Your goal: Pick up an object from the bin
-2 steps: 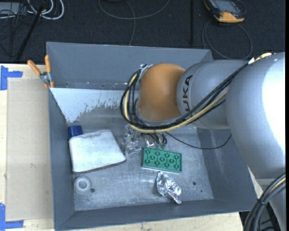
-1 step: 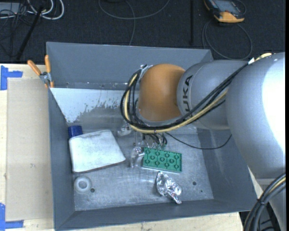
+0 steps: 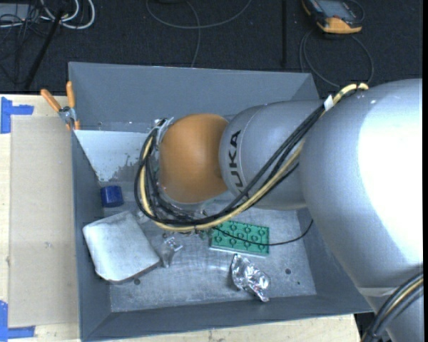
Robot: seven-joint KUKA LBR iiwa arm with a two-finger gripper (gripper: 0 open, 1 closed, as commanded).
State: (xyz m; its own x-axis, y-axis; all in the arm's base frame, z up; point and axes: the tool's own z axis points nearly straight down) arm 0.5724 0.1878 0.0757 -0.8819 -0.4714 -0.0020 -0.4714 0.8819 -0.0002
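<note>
- The hand [image 3: 170, 249] hangs low in the middle of the grey metal bin [image 3: 192, 91]; I cannot tell whether it is open or closed.
- The flat white cloth pad [image 3: 118, 248] lies immediately left of it and is the nearest thing.
- The green studded plastic plate [image 3: 240, 236] lies to its right, long axis running left-right.

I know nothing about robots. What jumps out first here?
A big silver arm with an orange cover reaches in from the right over the bin's middle, its gripper low beside a white cloth at left. Nearby lie a green studded plate, crumpled foil toward the front and a small blue block by the left wall.
</note>
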